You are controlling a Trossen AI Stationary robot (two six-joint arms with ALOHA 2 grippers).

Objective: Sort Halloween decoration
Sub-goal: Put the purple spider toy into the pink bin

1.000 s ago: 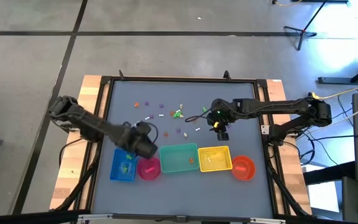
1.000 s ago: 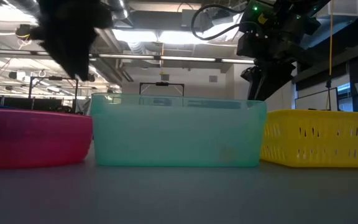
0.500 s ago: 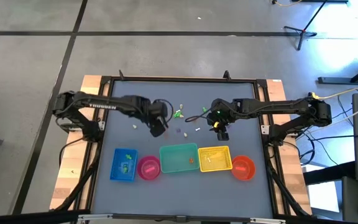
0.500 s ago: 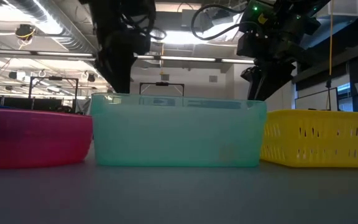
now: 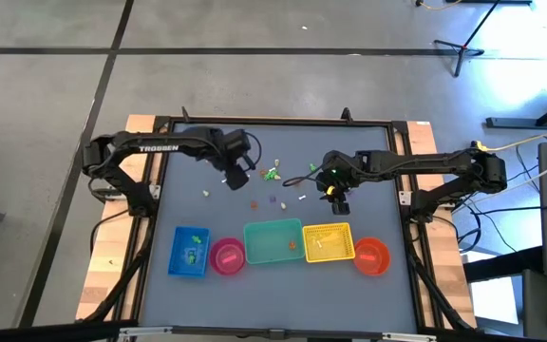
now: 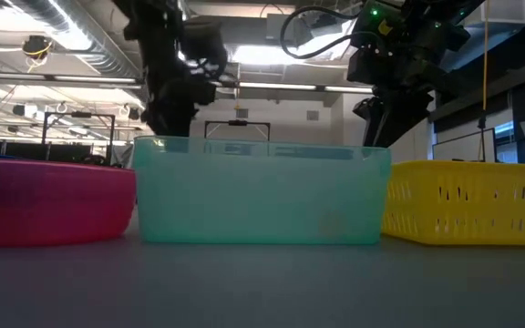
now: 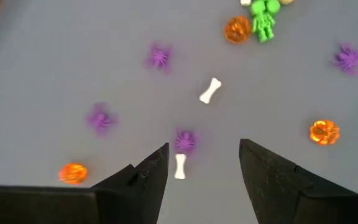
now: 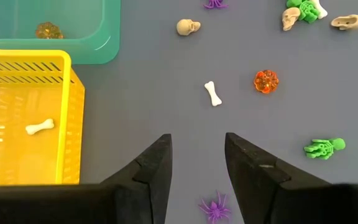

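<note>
Grey desk (image 5: 188,214) in a dark frame, on a concrete floor (image 5: 254,76) crossed by dark lines. Left pincer (image 5: 236,178) hangs over the scattered trinkets at the desk's far side, fingers spread, empty; a purple spider (image 7: 184,140) and a white bone (image 7: 179,167) lie just ahead of it. Right pincer (image 5: 339,202) hovers near the yellow basket (image 8: 30,59), fingers apart, empty. An orange pumpkin (image 8: 266,81) and a green skeleton (image 8: 323,148) lie loose. Ducts and lights cross the room's ceiling (image 6: 62,36).

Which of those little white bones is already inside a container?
The white bone lying in the yellow basket. The other bone in the right wrist view lies loose on the grey table, beside an orange pumpkin.
</note>
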